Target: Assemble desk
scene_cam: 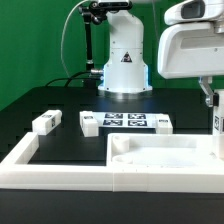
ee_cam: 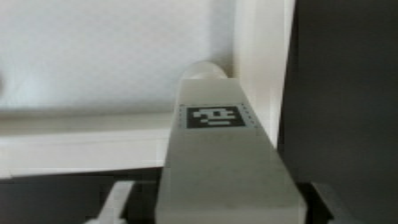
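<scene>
Wrist view: gripper (ee_cam: 221, 203) clamped on a tagged leg (ee_cam: 221, 130) over the tabletop panel's (ee_cam: 107, 60) corner.
Seemingly no leg fitted yet; other legs (scene_cam: 45, 122) lie loose mid-frame in the exterior view.

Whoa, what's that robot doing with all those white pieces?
It's building a little desk. The robot arm has one white leg pinched in its jaws and holds it at the edge of the tabletop, which lies flat at the front. I can't tell whether the leg touches it yet. A spare leg waits on the black table, and more sit by the marker board.
</scene>
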Available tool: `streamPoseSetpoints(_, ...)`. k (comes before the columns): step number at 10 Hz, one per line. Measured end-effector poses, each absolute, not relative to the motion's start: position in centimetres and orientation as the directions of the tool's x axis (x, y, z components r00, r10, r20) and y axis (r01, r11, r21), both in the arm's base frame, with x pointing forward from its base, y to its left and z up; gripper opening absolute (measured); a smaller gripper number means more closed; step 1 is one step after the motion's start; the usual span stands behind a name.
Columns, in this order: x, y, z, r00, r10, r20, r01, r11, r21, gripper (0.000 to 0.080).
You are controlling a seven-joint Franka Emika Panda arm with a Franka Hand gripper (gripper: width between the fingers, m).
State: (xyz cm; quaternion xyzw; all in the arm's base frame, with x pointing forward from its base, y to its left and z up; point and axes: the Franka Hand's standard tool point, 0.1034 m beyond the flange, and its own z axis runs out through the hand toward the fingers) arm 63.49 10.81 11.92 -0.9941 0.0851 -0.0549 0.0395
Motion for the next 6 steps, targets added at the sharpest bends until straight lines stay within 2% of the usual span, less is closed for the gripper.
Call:
streamPoseSetpoints(3, 63.44, 10.66, 11.81, 0.855, -0.513, 0.075, -0.502, -0.856, -0.128, 0.0288)
streamPoseSetpoints(6, 63.35, 10.69, 11.78, 0.643, -0.766, 0.014, -0.756, -0.637, -0.148, 0.0288)
